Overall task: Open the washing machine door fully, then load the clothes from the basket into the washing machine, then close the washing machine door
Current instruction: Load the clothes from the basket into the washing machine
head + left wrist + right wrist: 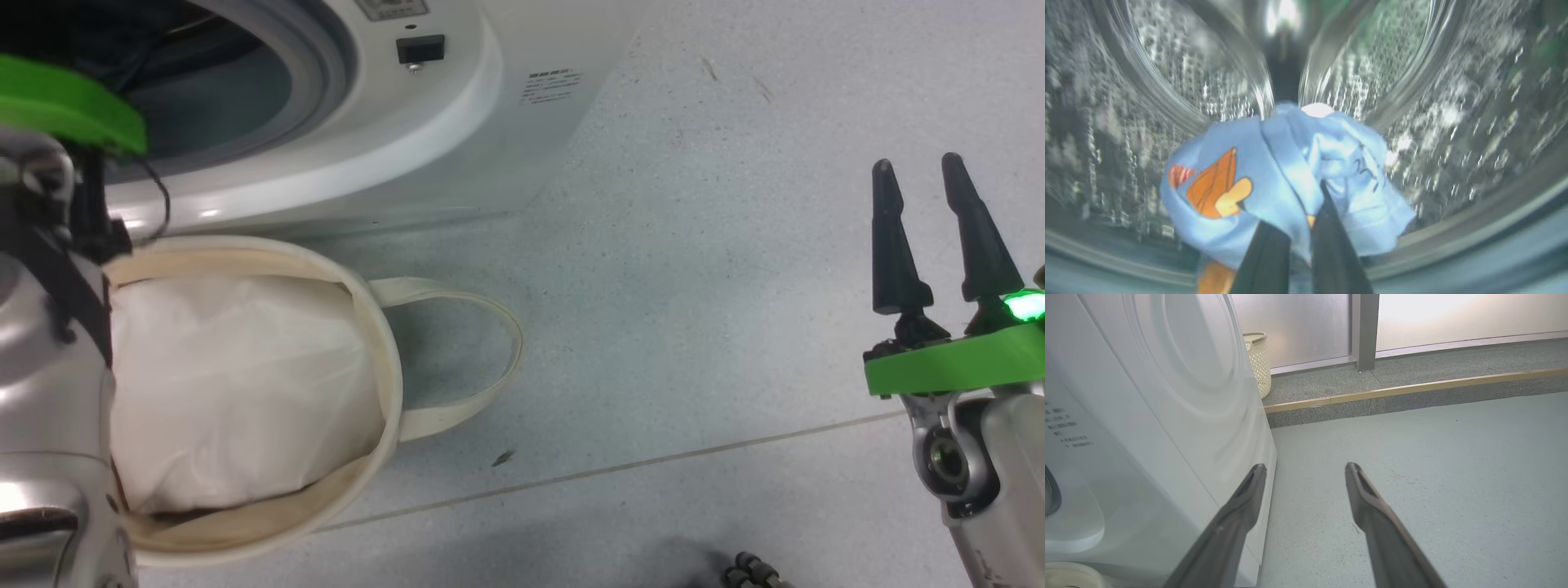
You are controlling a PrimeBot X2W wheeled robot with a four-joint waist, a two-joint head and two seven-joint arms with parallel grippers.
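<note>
Left gripper (1302, 212), rising from the bottom centre of its wrist view, has its two dark fingers drawn close together and clamped on the clothes (1274, 171) — a light blue bunch with an orange-brown cartoon patch on its left side, draped over and around the fingertips. The bunch is inside the drum (1180, 81), whose perforated steel wall curves around it in a blurred frame; whether cloth touches steel cannot be told. In the head view the silvery left arm (41, 392) runs up the left edge, a green plate at its top, toward the grey-rimmed opening (326, 57) of the washer (457, 122) in the upper left. Just below the washer's front, at lower left, stands the basket (388, 367), partly behind the arm, with a plain white bundle (237, 384) inside and one loop handle (502, 327) lying out to the right on the grey floor (694, 286). Right gripper (916, 163) is at the right edge of the head view, well apart from basket and washer, fingers pointing up and spread with nothing between them. Its wrist view has the washer's white side panel on the left, and beyond it — at upper centre-left — a cream perforated bin (1258, 363) standing on a raised step (1412, 396) before frosted panes (1298, 326).
</note>
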